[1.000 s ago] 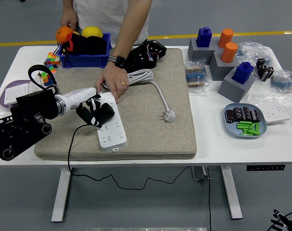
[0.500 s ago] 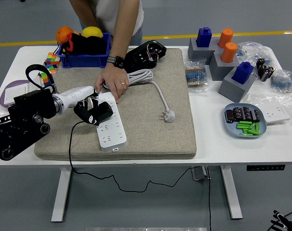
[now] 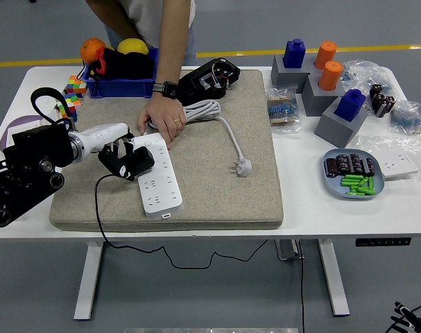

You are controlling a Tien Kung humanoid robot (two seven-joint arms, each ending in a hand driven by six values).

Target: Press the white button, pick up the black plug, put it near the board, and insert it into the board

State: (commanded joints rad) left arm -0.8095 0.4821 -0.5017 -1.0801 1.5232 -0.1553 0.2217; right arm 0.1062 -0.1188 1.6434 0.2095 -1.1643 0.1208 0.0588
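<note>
Both robot hands show — the right just visible in the bottom-right corner, the left with its fingers wrapped around the black plug (image 3: pixel 136 162), held at the left edge of the white power strip (image 3: pixel 157 176), whether touching it cannot be told; the plug's black cord (image 3: pixel 99 215) drops over the counter (image 3: pixel 196 225) edge. One power strip lies on the grey mat (image 3: pixel 217 187), and a person's hand (image 3: pixel 161 119) presses its far end beside the coiled white cable (image 3: pixel 203 109), whose white plug (image 3: pixel 245 166) lies loose. Right of the mat stand two blue blocks (image 3: pixel 294 53) and two orange cylinders (image 3: pixel 326 55) on grey bases, plus one blue plate (image 3: pixel 335 184) of green pieces. No writing is readable.
</note>
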